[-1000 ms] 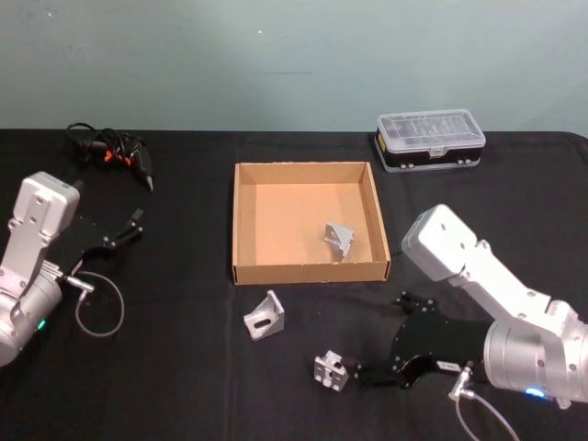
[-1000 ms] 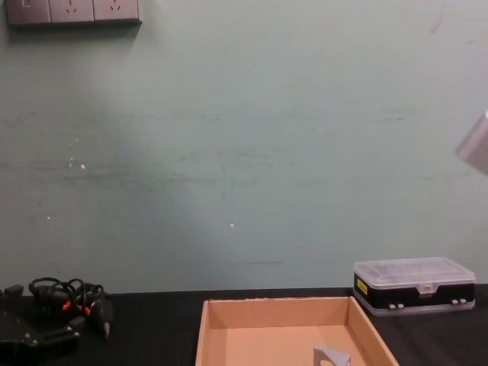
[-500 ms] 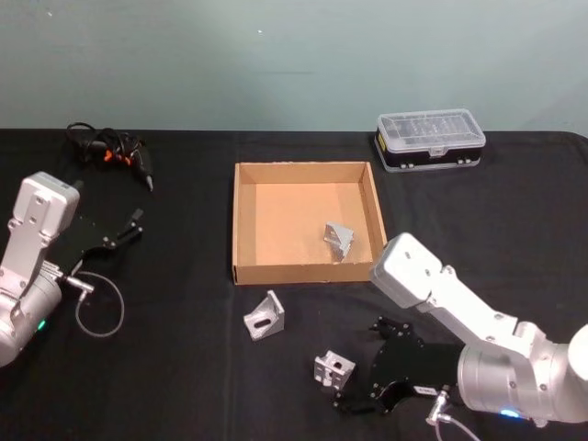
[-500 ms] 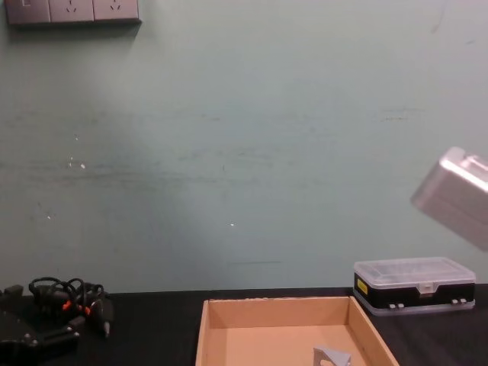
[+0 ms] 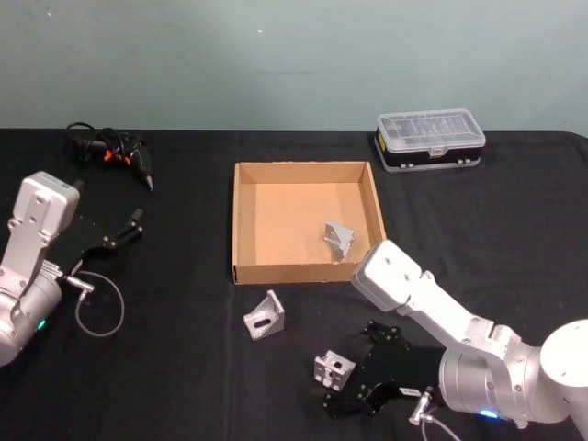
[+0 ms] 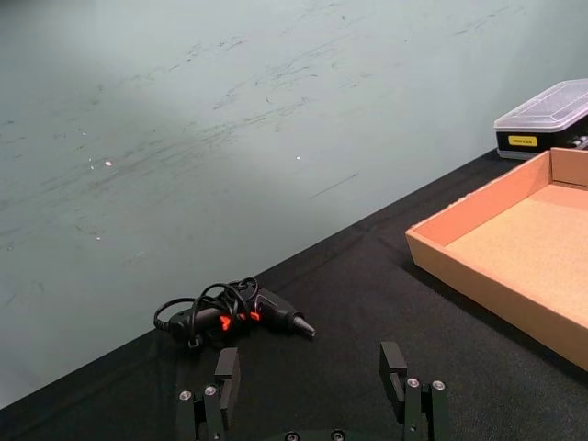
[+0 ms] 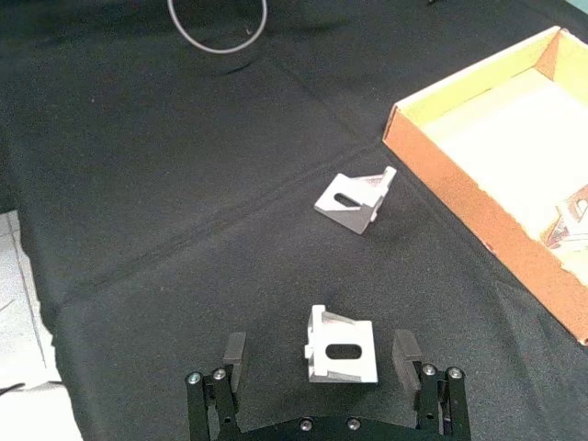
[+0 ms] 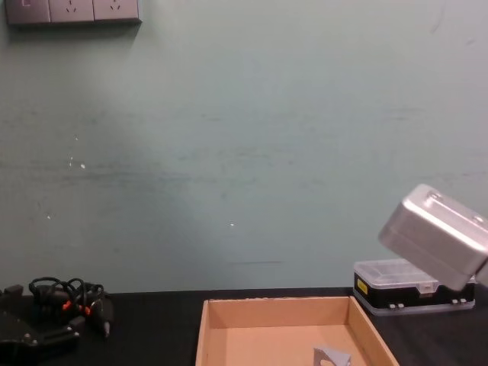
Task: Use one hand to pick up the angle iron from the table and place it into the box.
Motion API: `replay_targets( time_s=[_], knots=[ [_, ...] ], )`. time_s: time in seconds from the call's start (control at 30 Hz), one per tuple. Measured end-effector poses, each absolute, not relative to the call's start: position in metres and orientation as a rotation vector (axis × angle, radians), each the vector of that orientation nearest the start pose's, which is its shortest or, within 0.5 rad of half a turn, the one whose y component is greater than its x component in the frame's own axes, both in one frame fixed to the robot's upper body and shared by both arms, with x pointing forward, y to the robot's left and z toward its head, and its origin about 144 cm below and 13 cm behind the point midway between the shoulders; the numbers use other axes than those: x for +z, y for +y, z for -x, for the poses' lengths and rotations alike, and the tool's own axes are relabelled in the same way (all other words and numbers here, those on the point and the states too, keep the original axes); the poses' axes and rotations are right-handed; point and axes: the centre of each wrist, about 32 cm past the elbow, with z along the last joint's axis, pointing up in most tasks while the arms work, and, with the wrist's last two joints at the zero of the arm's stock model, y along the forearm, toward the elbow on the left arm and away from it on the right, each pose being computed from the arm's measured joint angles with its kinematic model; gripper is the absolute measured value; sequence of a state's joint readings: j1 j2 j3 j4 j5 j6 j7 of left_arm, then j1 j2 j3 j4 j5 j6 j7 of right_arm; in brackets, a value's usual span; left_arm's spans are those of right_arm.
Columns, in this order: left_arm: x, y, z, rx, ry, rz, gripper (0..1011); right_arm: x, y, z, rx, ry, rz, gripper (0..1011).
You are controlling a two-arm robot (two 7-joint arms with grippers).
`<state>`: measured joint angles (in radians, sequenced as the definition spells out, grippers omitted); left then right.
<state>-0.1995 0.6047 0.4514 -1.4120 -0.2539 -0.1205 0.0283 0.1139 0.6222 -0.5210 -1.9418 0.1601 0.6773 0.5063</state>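
Simply silver, slotted angle iron (image 7: 341, 346)

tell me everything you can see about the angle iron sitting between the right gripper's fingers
The angle iron is a small silver-grey metal corner bracket. Two flat faces meet at a right angle with ribs at the sides, and the upturned face has an oblong slot. It rests on the black table, short of the box. The right gripper has open fingers either side, with gaps showing on both.
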Motion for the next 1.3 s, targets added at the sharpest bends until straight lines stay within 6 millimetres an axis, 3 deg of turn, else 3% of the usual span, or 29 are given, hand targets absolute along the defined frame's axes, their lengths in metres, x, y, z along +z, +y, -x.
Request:
replay_targets(
  time_s=[0.27, 0.47, 1.3],
  knots=[
    [1.14, 0.31, -0.489, 1.248, -0.285, -0.304, 1000, 1.224, -0.21, -0.428, -0.594, 0.072, 0.695, 1003],
    [1.14, 0.31, -0.489, 1.248, -0.285, -0.304, 1000, 1.222, -0.21, -0.428, -0.589, 0.08, 0.698, 907],
    [1.14, 0.31, -0.489, 1.248, -0.285, -0.304, 1000, 1.216, -0.211, -0.427, -0.577, 0.095, 0.699, 127]
  ],
)
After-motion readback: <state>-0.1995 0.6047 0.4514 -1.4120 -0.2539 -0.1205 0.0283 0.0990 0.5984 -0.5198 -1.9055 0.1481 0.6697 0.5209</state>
